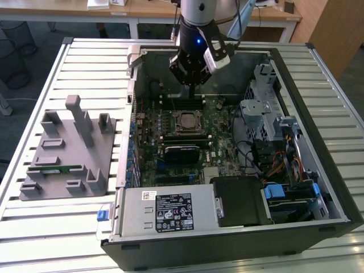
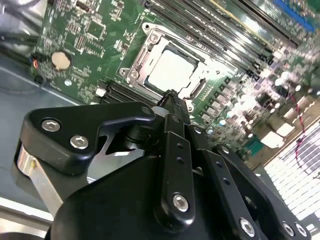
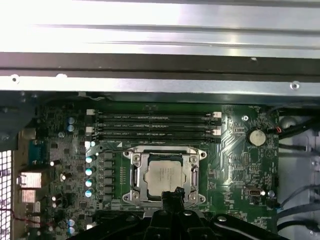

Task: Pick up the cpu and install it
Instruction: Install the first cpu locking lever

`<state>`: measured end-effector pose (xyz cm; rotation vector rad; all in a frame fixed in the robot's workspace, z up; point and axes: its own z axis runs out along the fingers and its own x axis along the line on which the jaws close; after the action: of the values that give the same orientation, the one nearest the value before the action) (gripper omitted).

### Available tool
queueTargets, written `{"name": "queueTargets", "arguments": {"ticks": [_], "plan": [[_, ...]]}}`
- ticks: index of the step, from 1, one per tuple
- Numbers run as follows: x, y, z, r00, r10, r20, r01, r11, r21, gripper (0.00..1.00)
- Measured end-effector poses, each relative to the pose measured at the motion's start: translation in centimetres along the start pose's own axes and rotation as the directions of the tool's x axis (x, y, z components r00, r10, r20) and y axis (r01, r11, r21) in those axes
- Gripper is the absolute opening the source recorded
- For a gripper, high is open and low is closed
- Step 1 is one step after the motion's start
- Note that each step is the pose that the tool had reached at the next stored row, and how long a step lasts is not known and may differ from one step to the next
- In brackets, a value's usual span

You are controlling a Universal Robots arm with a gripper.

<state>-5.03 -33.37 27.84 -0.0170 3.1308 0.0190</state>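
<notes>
The cpu, a small square chip with a pale silver top, lies flat inside the metal socket frame on the green motherboard. Both wrist views show it there too, cpu and cpu. My gripper hangs inside the open computer case, above the board and just beyond the socket's far side, not touching the chip. Its black fingers meet at a point in both wrist views, gripper and gripper, shut with nothing between them.
A grey plastic fixture with a green memory stick sits on the slatted table at the exterior view's left. A black heatsink block lies near the socket, with memory slots, a power supply, a drive cage and cables around.
</notes>
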Motion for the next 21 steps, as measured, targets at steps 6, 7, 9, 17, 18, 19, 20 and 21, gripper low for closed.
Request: {"name": "queueTargets", "arguments": {"ticks": [6,7,9,17,18,19,20,21], "plan": [[0.19,0.00,0.13,0.9958,-0.091,-0.0010,0.091,0.9958,-0.0011,0.11],[0.44,0.00,0.15,0.9956,-0.094,-0.0011,0.094,0.9956,-0.0011,0.11],[1.29,0.01,0.22,0.9955,-0.095,-0.0008,0.095,0.9955,-0.0011,0.11],[2.85,0.25,0.56,0.9987,-0.052,0.0001,0.052,0.9987,-0.0004,0.11],[3.05,0.26,0.58,0.9989,-0.047,0.0001,0.047,0.9989,-0.0003,0.11],[3.34,0.26,0.59,0.9990,-0.046,0.0001,0.046,0.9990,-0.0005,0.11],[3.72,0.27,0.61,0.9990,-0.045,0.0006,0.045,0.9990,-0.0019,0.11],[4.16,0.27,0.63,0.9990,-0.045,0.0015,0.045,0.9990,-0.0031,0.11]]}}
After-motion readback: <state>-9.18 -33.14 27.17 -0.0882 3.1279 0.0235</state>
